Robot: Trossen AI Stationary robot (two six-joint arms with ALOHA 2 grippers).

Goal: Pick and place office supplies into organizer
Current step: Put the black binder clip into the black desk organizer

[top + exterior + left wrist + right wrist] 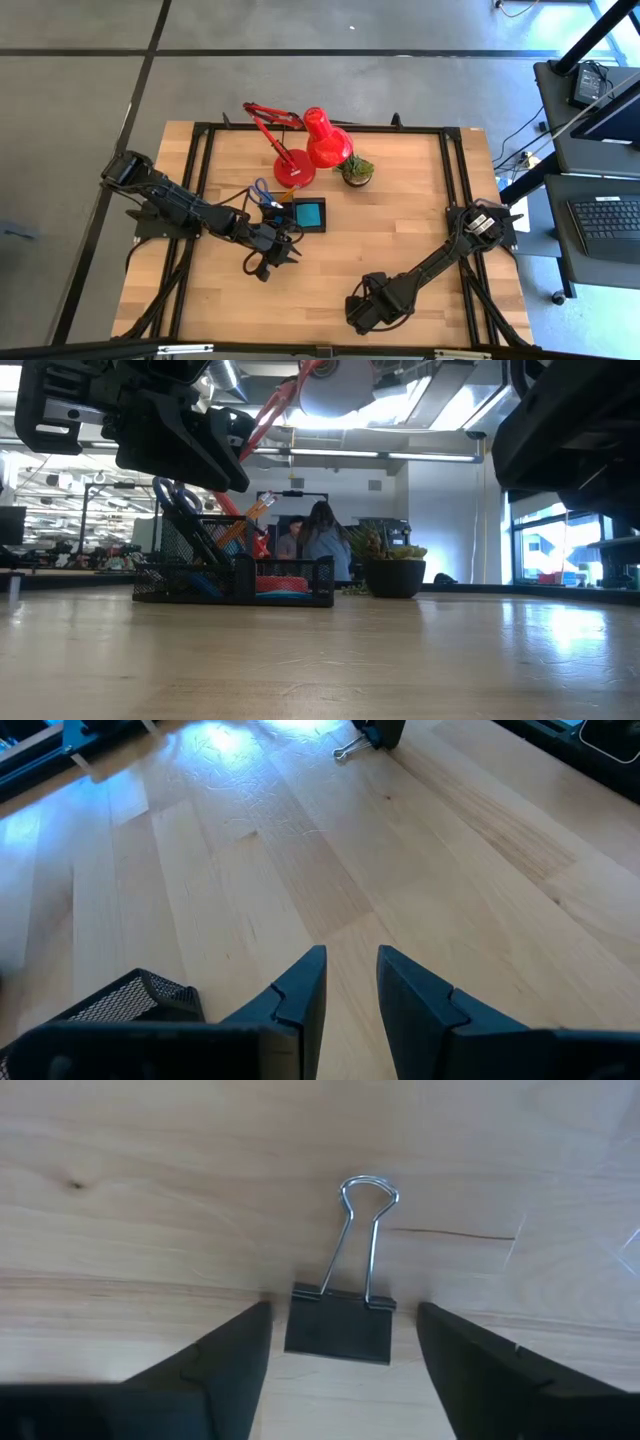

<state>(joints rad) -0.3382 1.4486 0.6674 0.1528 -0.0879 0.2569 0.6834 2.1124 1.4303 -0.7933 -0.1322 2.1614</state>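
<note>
A black binder clip [338, 1323] lies flat on the wooden table with its wire handles [365, 1230] pointing away from my right gripper [343, 1315]. That gripper is open, low near the table's near edge [358, 308], with one finger on either side of the clip's black body. My left gripper [352, 955] hovers over bare wood just near-left of the organizer [300, 213]; it is open by a narrow gap and holds nothing. The black mesh organizer [235, 580] holds a blue note pad [311, 213], blue-handled scissors [262, 190] and orange pencils [250, 510].
The red desk lamp [310, 150] and a small potted plant [356, 170] stand behind the organizer near the far edge. Black frame rails [452, 170] run along the table's sides. Bare wood lies between the two grippers. People [312, 540] show in the room beyond.
</note>
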